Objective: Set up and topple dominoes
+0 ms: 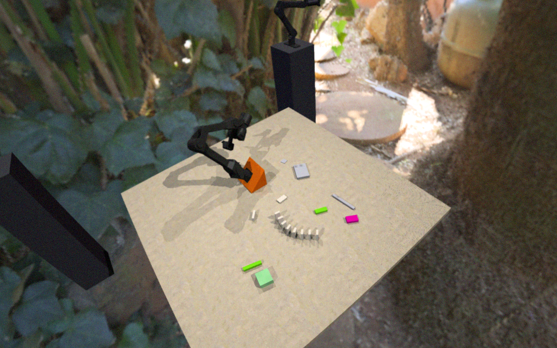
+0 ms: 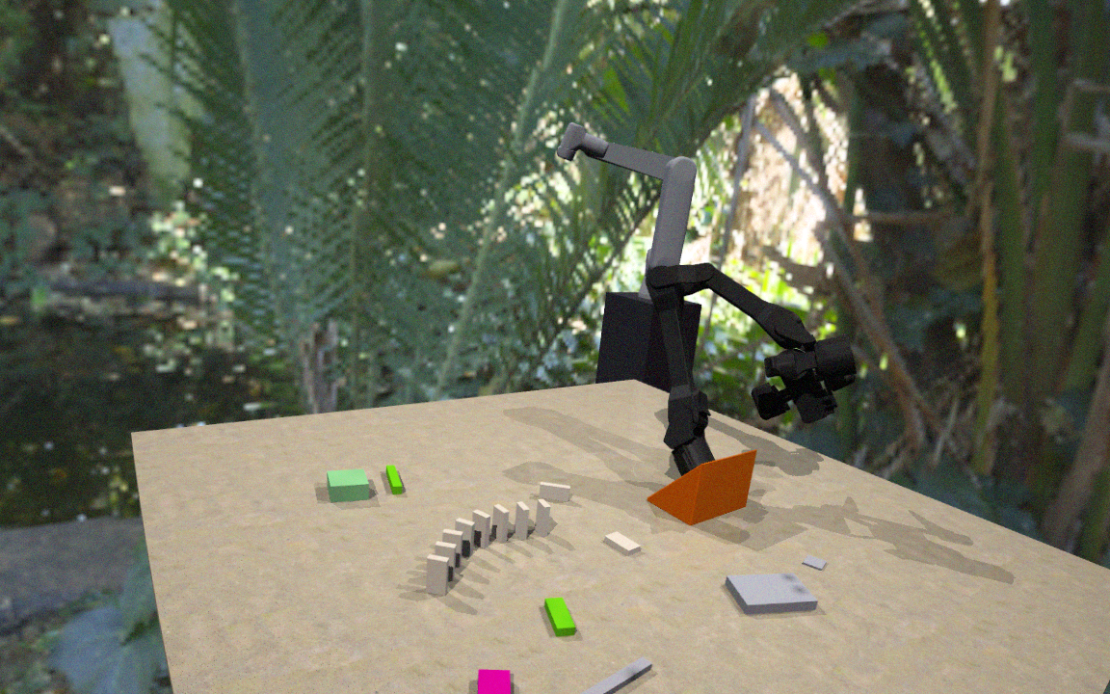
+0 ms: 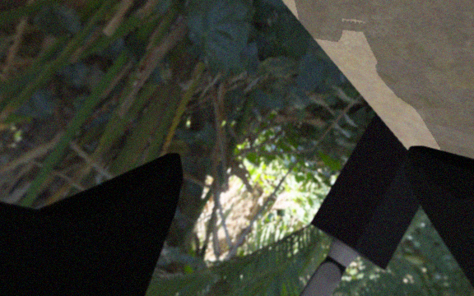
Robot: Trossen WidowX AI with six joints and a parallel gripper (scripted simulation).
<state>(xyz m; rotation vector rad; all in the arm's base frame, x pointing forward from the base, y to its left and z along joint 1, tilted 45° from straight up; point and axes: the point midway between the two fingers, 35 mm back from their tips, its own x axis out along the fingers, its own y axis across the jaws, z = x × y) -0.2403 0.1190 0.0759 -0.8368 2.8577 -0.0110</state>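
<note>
Several cream dominoes stand upright in a curved row; one end domino (image 1: 277, 215) (image 2: 542, 518) is nearer the arm, and the other end domino (image 1: 316, 234) (image 2: 437, 574) is on the far side from it. A loose domino (image 1: 282, 198) (image 2: 621, 543) lies flat between the row and the orange wedge. Another loose domino (image 1: 253, 214) (image 2: 554, 492) lies on its long narrow side, beside the arm-side end of the row. My gripper (image 1: 234, 140) (image 2: 792, 405) (image 3: 290, 161) is open and empty, high above the table and away from all dominoes.
An orange wedge (image 1: 252, 175) (image 2: 721, 490) stands by the arm's base. A grey block (image 1: 301, 171) (image 2: 770, 594), grey bar (image 1: 343, 201) (image 2: 621, 677), green block (image 1: 320, 210) (image 2: 560, 616), magenta block (image 1: 352, 219) (image 2: 494, 681), green stick (image 1: 252, 265) (image 2: 394, 479) and pale green block (image 1: 264, 277) (image 2: 348, 486) surround the row.
</note>
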